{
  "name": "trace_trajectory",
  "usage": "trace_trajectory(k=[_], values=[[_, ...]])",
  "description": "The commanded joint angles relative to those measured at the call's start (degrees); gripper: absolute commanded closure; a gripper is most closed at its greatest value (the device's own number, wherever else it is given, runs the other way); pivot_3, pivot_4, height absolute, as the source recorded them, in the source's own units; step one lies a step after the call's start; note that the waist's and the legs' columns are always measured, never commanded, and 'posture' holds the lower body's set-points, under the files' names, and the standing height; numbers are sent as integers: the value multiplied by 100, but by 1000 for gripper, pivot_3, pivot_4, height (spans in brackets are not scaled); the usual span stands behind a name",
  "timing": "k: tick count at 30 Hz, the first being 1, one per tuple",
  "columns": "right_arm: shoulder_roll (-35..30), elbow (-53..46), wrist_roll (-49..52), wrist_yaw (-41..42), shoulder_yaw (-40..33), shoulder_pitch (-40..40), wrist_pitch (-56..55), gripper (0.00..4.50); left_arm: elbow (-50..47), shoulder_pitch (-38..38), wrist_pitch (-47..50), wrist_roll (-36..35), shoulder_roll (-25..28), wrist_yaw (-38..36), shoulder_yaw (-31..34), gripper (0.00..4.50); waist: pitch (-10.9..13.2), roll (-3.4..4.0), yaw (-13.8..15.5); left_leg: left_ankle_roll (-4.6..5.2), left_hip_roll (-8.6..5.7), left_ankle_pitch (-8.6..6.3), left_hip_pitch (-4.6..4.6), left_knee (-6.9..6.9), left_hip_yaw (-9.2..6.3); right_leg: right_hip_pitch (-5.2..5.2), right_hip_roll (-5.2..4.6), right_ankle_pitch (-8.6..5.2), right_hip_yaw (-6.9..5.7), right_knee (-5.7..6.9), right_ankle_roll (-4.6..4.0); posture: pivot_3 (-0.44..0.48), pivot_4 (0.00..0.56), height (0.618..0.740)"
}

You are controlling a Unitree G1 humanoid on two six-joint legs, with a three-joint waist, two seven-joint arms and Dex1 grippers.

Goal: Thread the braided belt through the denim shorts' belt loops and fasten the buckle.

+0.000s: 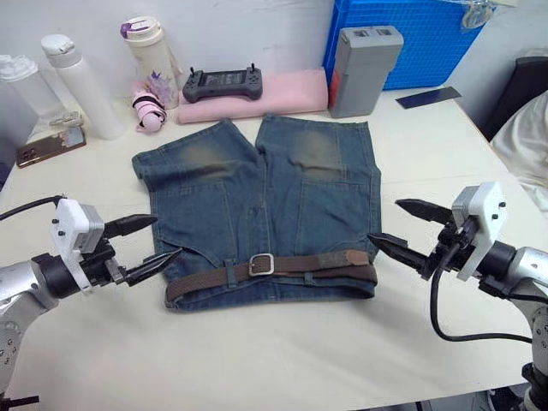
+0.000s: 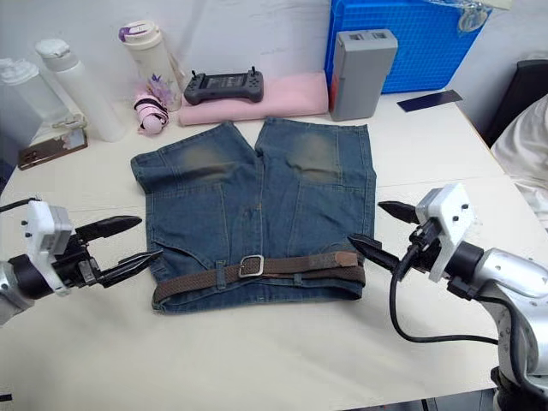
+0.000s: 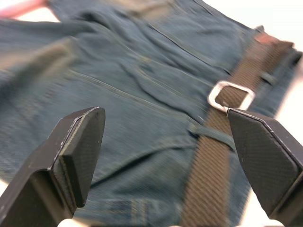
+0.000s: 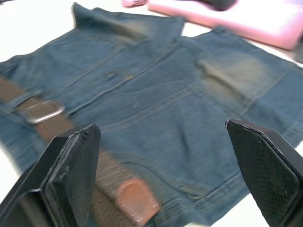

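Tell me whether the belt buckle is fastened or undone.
Fastened, apparently: the braided belt passes through the buckle and continues along the waistband; the prong cannot be seen.

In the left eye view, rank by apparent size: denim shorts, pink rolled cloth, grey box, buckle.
1. denim shorts
2. pink rolled cloth
3. grey box, though it looks close to the cloth
4. buckle

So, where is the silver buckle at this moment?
In the left eye view, the buckle sits on the braided belt along the waistband of the denim shorts, near the middle, between the two open pincers.
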Motion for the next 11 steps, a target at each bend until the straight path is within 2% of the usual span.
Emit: trace_trajectory(k=[1, 6, 11], values=[[-32, 110, 194, -498, 44, -163, 153, 0, -269, -211, 44, -65, -375, 399, -77, 34, 0, 0, 8, 0, 0, 0, -2, -1, -2, -1, 1, 0, -4, -1, 0, 0, 150, 740], [-154, 129, 261, -664, 181, -94, 147, 0, -379, -265, 91, -25, -549, 535, -180, 34, 0, -1, 3, 4, -38, 0, -83, 64, -26, -77, 3, 3, -25, 45, 6, 0, 150, 740], [-185, 116, 329, -763, 200, -34, 141, 0, -392, -320, 178, -90, -603, 574, -200, 34, 1, -1, 10, 4, -39, 0, -85, 85, -26, -77, 0, 5, -18, 49, 9, 0, 150, 740]])
